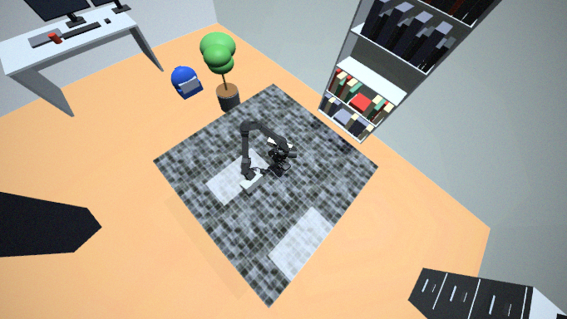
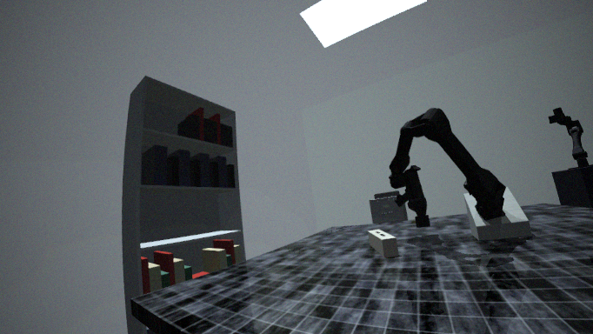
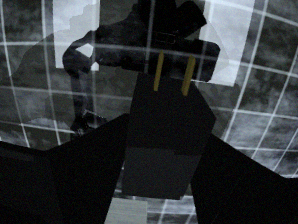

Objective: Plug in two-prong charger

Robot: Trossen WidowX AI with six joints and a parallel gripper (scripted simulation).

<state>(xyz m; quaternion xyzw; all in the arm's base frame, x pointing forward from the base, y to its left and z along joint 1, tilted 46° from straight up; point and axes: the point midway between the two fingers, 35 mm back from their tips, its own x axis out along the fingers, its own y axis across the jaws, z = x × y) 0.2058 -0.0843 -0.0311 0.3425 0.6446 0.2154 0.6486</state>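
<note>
The dark charger (image 3: 165, 115) (image 2: 422, 222) is held between the fingers of my gripper (image 3: 158, 125) (image 2: 421, 213), which is shut on it. In the exterior view it hangs above the table. Its two gold prongs (image 3: 158, 72) (image 3: 188, 77) point toward the top of the wrist view. The pale power strip (image 2: 389, 247) (image 3: 127, 212) stands left of the gripper in the exterior view, with dark outlet holes on its top. Only a piece of it shows at the wrist view's bottom edge. In the top view the arm partly hides the strip (image 1: 272, 142), and the charger cannot be made out.
The arm's white base block (image 1: 251, 184) (image 2: 504, 230) stands right of the strip in the exterior view. The table top (image 1: 332, 174) (image 2: 278, 283) has a dark checked surface with two pale rectangles. A bookshelf (image 2: 132, 174), a plant (image 1: 218, 46) and a desk (image 1: 25, 58) stand beyond it.
</note>
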